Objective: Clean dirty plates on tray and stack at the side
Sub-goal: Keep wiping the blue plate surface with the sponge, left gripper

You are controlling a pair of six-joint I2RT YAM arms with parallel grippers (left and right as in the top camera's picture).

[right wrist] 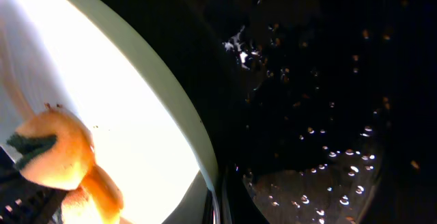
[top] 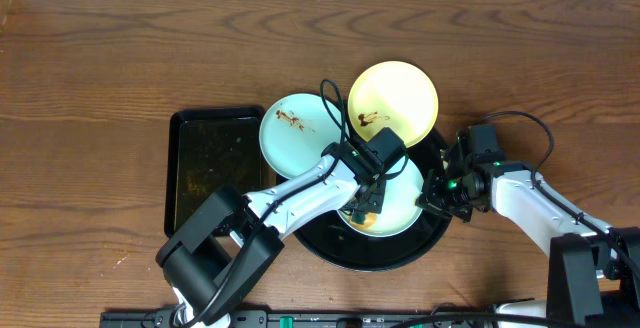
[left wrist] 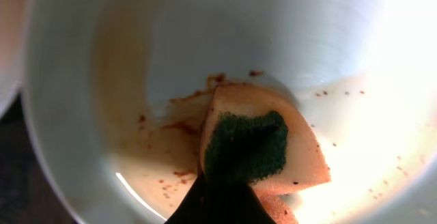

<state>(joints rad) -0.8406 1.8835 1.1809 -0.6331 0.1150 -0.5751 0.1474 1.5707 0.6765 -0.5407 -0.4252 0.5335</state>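
Note:
The round black tray [top: 330, 248] holds a pale mint-blue plate [top: 405, 213]. My left gripper [top: 365, 206] is shut on an orange sponge with a green pad [left wrist: 263, 145] and presses it onto this plate [left wrist: 205, 46], among brown smears and crumbs. My right gripper [top: 432, 196] is at the plate's right rim [right wrist: 198, 149] and appears closed on it, over the wet tray [right wrist: 307, 80]. The sponge also shows in the right wrist view [right wrist: 54, 149]. A second mint-blue plate [top: 295, 133] and a pale yellow plate [top: 392, 103], both with brown smears, lie at the tray's far edge.
A smaller black rectangular tray [top: 215, 168] lies left of the round tray. Bare wooden table [top: 120, 68] lies all round. A black cable [top: 335, 103] loops over the plates above the left arm.

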